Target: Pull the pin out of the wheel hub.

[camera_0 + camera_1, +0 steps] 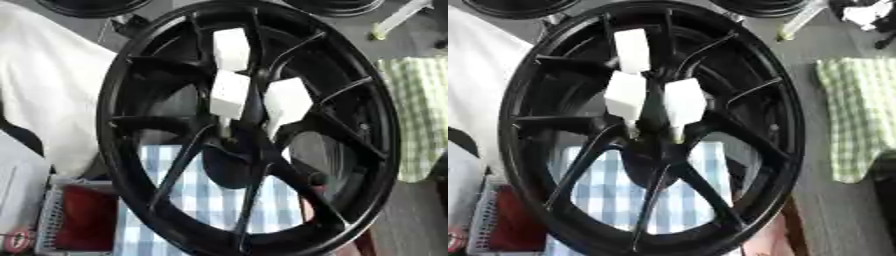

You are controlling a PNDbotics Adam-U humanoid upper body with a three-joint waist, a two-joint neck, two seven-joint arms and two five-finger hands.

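Observation:
A black spoked wheel hub (249, 130) fills both views, seen face on and tilted a little. Three white blocky pieces sit among its spokes above the centre: one high up (232, 47), one below it (229, 95) and one to the right (287, 102). The lower two narrow to pale stems that run down toward the hub's dark centre (234, 150). I cannot make out which piece is the pin. Neither of my hands shows in either view.
A blue and white checked cloth (206, 200) lies behind the wheel's lower half. A green checked cloth (855, 110) is at the right and a white cloth (52, 85) at the left. A red thing in a white basket (83, 225) sits at the lower left. Two more black wheels (92, 6) show at the top edge.

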